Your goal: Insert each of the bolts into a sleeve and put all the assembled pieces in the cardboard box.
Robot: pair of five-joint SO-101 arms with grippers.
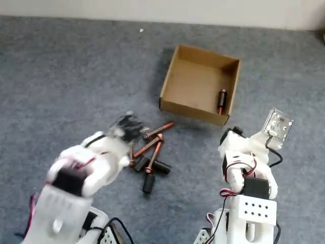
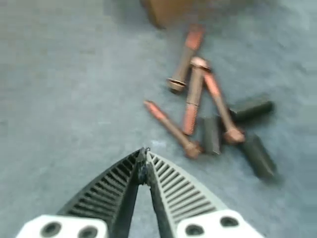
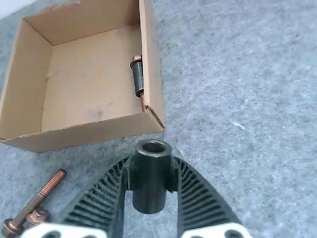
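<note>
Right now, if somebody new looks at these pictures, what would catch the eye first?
First, the right fingers clamp a black sleeve just short of the cardboard box, where one assembled piece lies against a wall. Next comes the heap of copper bolts and loose sleeves on the grey carpet, with the shut left fingers close to it.
</note>
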